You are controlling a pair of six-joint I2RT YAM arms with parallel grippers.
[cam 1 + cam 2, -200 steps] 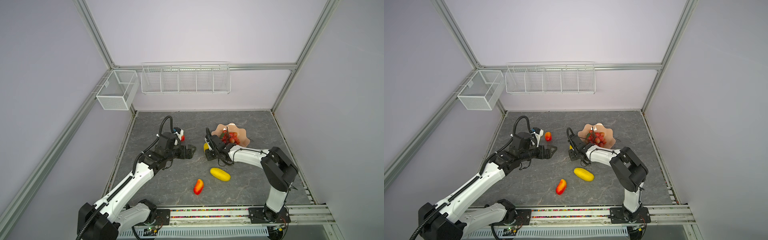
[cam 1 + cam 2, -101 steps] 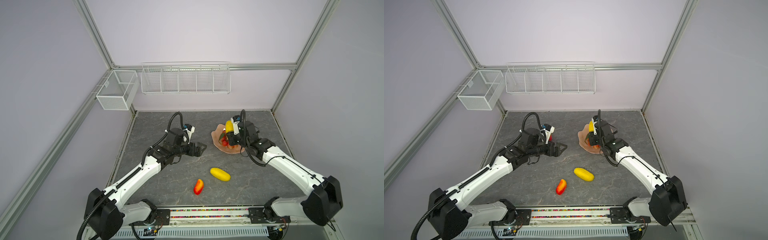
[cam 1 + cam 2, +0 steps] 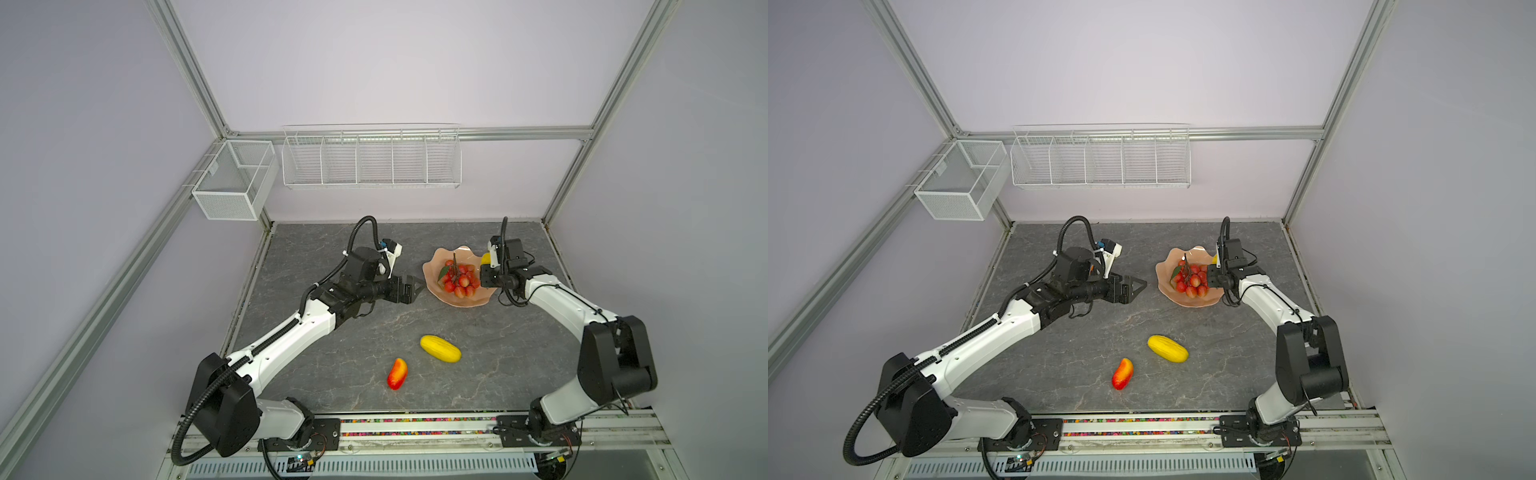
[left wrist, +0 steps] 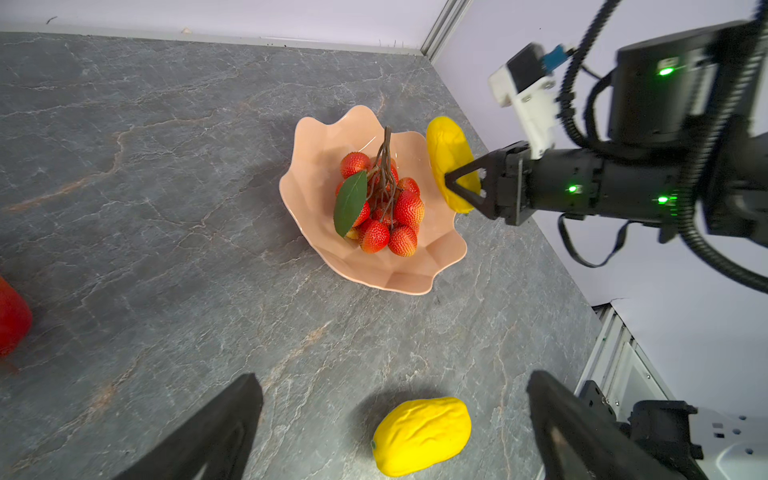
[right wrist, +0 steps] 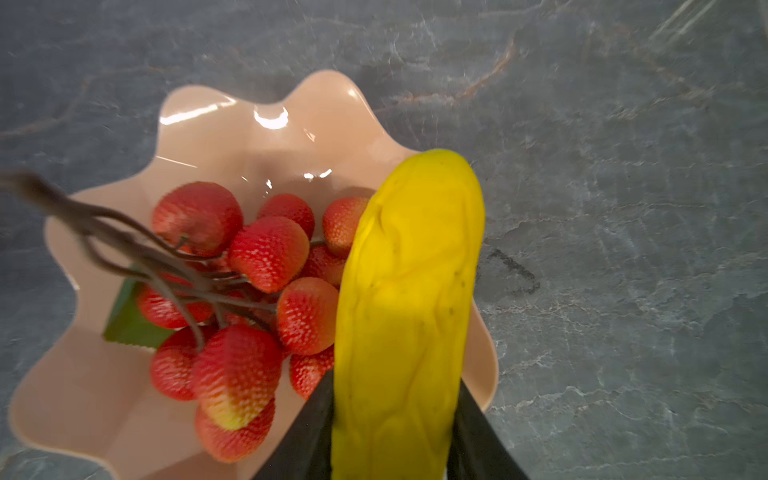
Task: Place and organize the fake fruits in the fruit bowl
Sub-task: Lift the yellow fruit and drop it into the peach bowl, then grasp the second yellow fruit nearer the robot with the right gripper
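Observation:
The peach-pink fruit bowl [image 3: 432, 270] [image 3: 1165, 266] [image 4: 316, 166] [image 5: 232, 137] stands at the back right of the grey table. A bunch of red berries [image 3: 459, 278] [image 3: 1192, 280] [image 4: 386, 216] [image 5: 249, 270] lies in it. My right gripper [image 3: 483, 272] [image 5: 395, 386] is shut on a yellow ribbed fruit [image 3: 485, 258] [image 4: 451, 158] [image 5: 407, 291] over the bowl's right rim. My left gripper [image 3: 417, 286] [image 3: 1140, 284] [image 4: 392, 380] hangs open and empty, just left of the bowl. Another yellow fruit [image 3: 440, 349] [image 4: 422, 434] and a red-orange fruit [image 3: 397, 373] [image 3: 1122, 373] lie on the table in front.
A red fruit [image 4: 12, 316] shows partly at the edge of the left wrist view. A long white wire basket [image 3: 370, 158] hangs on the back wall and a mesh basket [image 3: 232, 183] on the left frame. The arms' base rail [image 3: 415, 428] runs along the front edge.
My right arm has carried the yellow fruit from left of the bowl, across it, to its right rim. My left gripper has moved right, towards the bowl, still open.

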